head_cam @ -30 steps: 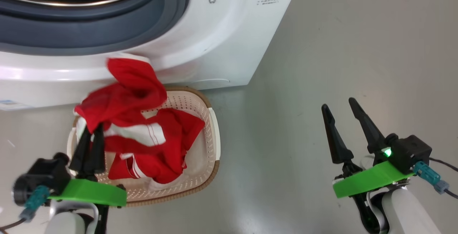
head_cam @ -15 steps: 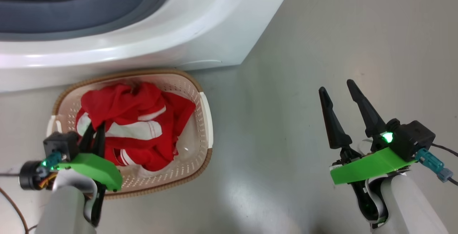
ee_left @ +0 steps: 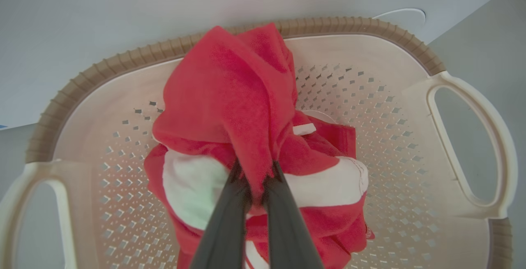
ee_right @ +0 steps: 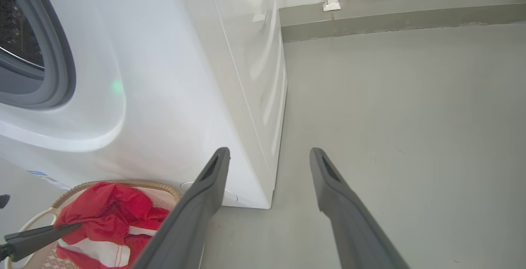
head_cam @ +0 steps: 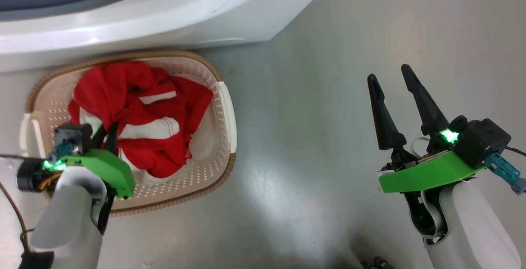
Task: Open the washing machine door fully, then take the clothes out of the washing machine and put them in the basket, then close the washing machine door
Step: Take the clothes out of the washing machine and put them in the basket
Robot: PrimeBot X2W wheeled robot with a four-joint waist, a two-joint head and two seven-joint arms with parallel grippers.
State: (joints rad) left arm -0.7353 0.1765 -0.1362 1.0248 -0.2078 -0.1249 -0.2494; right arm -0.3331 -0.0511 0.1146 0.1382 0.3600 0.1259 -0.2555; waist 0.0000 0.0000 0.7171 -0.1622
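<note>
The basket (head_cam: 203,160) stands on the grey floor (head_cam: 308,96), open side up. Its long axis runs across the head view, roughly parallel to the front of the washing machine (head_cam: 164,18), which rises just behind the basket's far long side. There is one basket, with two handles, one at each short end: the left handle (head_cam: 26,133) and the right handle (head_cam: 226,108).

Inside the basket lies a single heap of red clothes (head_cam: 139,112) with white bands. It fills the middle and the left part of the basket and leaves the perforated wall bare towards the right handle. How many garments make up the heap cannot be told.

In the left wrist view the left gripper (ee_left: 254,170) is above the basket's floor (ee_left: 370,96). Its two dark fingers are almost together, pinching a fold of the clothes (ee_left: 230,96) that stands up in a peak over the rest of the heap. In the head view the left gripper (head_cam: 107,128) points away from the robot, over the basket's left half.

The right gripper (head_cam: 388,73) hangs well apart from the basket, off beyond its right handle. Its two fingers are spread wide with nothing between them. In the right wrist view the right gripper (ee_right: 270,152) points past the machine's corner, and the grey rubber ring (ee_right: 61,55) of the washing machine (ee_right: 164,75) shows above the basket (ee_right: 123,182).
</note>
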